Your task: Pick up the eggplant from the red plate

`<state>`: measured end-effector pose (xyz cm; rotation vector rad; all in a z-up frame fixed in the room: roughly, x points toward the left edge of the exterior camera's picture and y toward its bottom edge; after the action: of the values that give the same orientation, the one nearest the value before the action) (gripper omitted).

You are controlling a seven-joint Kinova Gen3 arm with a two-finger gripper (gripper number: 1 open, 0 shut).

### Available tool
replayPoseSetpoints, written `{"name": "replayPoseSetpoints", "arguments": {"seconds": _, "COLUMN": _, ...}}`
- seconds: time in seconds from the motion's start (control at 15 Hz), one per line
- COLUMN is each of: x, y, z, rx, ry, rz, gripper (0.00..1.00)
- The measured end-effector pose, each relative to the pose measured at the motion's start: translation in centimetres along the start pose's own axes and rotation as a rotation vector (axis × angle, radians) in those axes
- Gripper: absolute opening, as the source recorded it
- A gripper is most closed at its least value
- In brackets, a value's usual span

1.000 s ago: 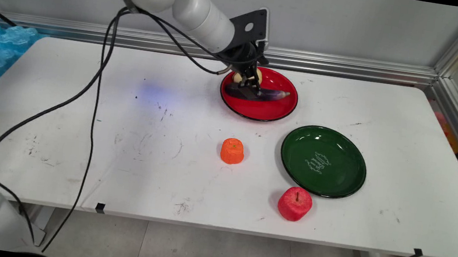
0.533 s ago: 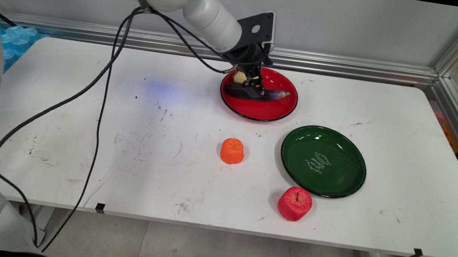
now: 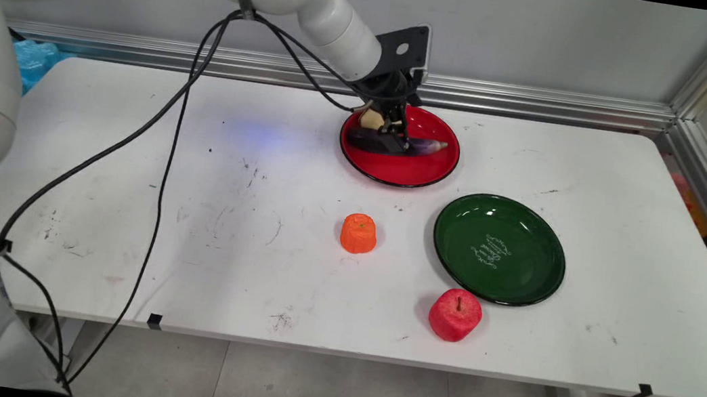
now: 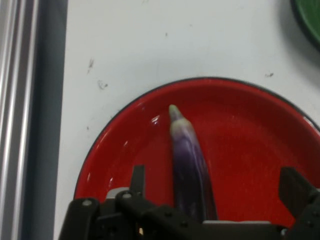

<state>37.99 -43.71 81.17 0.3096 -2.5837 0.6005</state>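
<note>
Gripper [image 4: 212, 202], fingers spread wide and clamping nothing, low over the purple eggplant [image 4: 189, 160] lying in the red plate [image 3: 429, 167] at table's far side; pale round item [image 3: 372, 119] beside it; green plate [image 3: 519, 285], orange fruit [image 3: 359, 233], red apple [image 3: 455, 315] nearer.

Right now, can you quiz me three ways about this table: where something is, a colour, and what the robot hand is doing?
1. Where does the eggplant lie?
A. green plate
B. red plate
C. bare table

2. What colour is the plate next to the apple?
A. green
B. blue
C. yellow

3. How is the end effector?
A. open, fingers either side of the eggplant
B. holding the apple
C. resting on the orange piece

Answers: B, it rests inside the red plate; A, that plate is dark green; A, gaps show on both sides.
</note>
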Motion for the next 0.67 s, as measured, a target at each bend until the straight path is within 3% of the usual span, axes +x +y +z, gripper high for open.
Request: {"name": "replayPoseSetpoints", "arguments": {"seconds": 0.67, "x": -1.9, "y": -2.5, "z": 2.2, "rx": -0.05, "ry": -0.023, "rz": -0.049, "gripper": 1.0}}
